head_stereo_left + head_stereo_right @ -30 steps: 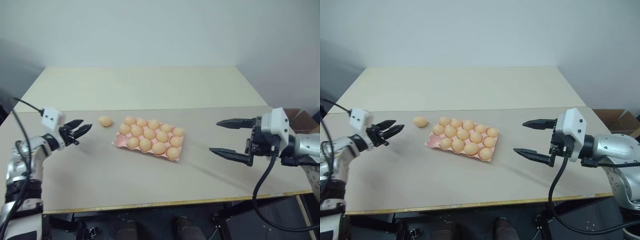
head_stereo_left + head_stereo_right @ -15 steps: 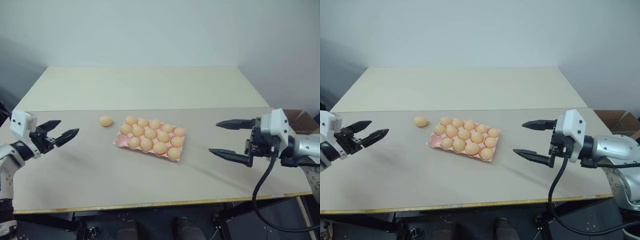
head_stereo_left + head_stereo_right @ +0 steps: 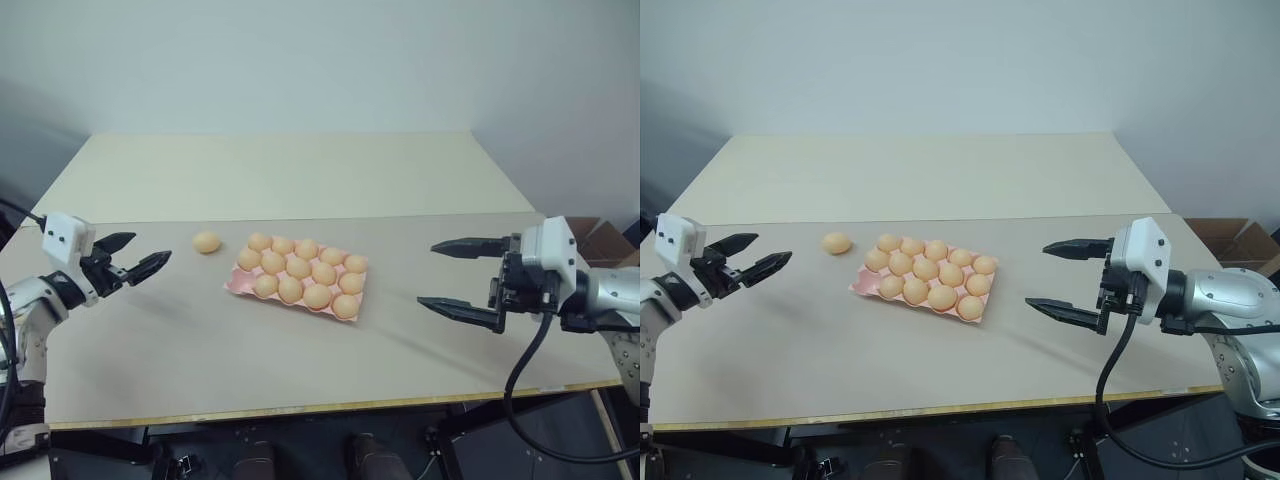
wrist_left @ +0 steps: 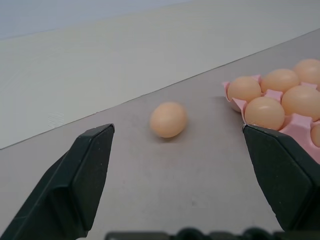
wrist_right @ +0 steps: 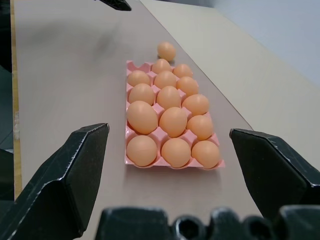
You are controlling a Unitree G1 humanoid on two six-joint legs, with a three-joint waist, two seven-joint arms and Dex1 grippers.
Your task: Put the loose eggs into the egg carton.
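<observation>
Tabletop (image 3: 300,350) comes first, a broad pale grey-beige surface across the middle and lower part of the head views, with a cream-coloured table (image 3: 280,175) butted against its far edge in the upper half.

Right gripper (image 3: 452,276) sits at the right of the frame, middle height, its two black fingers spread wide, one above the other, pointing toward the centre; nothing is between them. Left gripper (image 3: 133,256) sits at the left edge, also about middle height, fingers parted and empty, aimed toward the centre.

Egg carton (image 3: 239,281) lies flat near the centre of the frame, slightly left of middle, a pale pink tray set at a slant. All its cups but one hold light orange-tan eggs (image 3: 299,267) (about fourteen can be counted in the right wrist view).

One loose egg (image 3: 207,242) rests on the grey surface just to the upper left of the carton's nearest corner, close to it but not touching. It lies between the carton and the left gripper, well apart from the fingertips. In the left wrist view that egg (image 4: 168,119) shows between the two open fingers, further off, with the carton's corner (image 4: 236,103) beside it.
</observation>
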